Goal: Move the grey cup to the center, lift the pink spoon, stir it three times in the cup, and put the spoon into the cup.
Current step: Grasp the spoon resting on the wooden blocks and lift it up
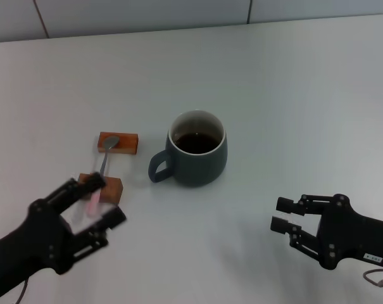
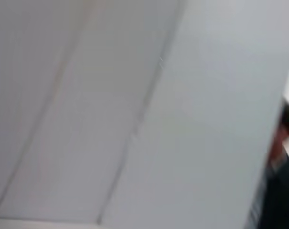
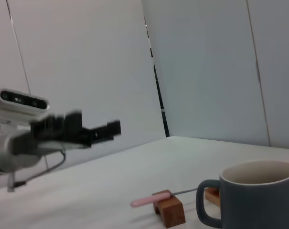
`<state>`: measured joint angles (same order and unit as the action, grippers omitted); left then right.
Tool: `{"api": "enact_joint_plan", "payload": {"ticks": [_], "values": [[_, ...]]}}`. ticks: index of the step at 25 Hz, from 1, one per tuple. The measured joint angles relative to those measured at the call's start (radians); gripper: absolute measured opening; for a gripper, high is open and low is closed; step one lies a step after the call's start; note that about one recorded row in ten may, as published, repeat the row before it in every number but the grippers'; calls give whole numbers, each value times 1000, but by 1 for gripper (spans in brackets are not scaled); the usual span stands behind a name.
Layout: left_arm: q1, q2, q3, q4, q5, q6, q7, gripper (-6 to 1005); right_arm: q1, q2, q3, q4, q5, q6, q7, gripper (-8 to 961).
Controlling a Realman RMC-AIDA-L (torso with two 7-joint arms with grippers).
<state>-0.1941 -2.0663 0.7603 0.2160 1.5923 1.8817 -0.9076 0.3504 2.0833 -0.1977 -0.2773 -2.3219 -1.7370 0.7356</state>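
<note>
On the white counter (image 1: 292,82) the grey cup (image 1: 196,155) stands upright about mid-counter, dark liquid inside, its handle turned toward the robot's left. By that placement the first step looks done, though how exact the centring must be is a judgement. Lower right, the right gripper (image 1: 281,214) hangs near the counter well apart from the cup, its fingers apart and empty; it is still opening and moving slowly. Lower left, the left gripper (image 1: 96,201) hovers over the near end of the pink spoon (image 1: 101,172), its fingers spread to either side of the pink handle and not yet closed on it, as far as the head view shows. The spoon lies bridged across two orange-brown blocks (image 1: 118,143), bowl on the farther block, handle over the nearer one, just beside the cup's handle. Left to do: grasp and lift the spoon, stir three times, leave it in the cup.
</note>
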Motion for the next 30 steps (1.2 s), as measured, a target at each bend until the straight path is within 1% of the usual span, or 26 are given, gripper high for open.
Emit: {"api": "enact_joint_plan", "payload": {"ticks": [1, 3, 6, 8, 11, 13, 17, 21, 23, 30], "values": [[5, 0, -17, -39, -18, 11, -15, 775, -3, 0, 1, 4, 1, 3, -19, 163], [13, 0, -52, -94, -30, 22, -38, 774, -14, 1, 2, 23, 8, 11, -89, 246], [22, -1, -102, -164, -31, 19, -55, 774, -19, 1, 6, 39, 9, 12, -133, 371], [36, -1, -137, -223, -32, -19, -75, 773, -24, 1, 15, 58, 9, 12, -176, 447], [46, -2, -155, -256, -33, -51, -86, 772, -25, 1, 15, 62, 9, 12, -184, 561], [69, -2, -176, -302, -34, -97, -92, 772, -24, 1, 15, 63, 9, 12, -184, 643], [90, -1, -207, -318, -37, -115, -122, 771, -24, 0, 15, 63, 9, 12, -184, 819], [97, -4, -222, -326, -37, -132, -171, 770, -25, -1, 15, 61, 8, 8, -184, 828], [90, -6, -221, -353, -37, -150, -179, 770, -25, -1, 15, 61, 8, 4, -182, 833], [88, -7, -226, -360, -36, -168, -205, 768, -21, -2, 8, 61, 7, 0, -175, 833]]}}
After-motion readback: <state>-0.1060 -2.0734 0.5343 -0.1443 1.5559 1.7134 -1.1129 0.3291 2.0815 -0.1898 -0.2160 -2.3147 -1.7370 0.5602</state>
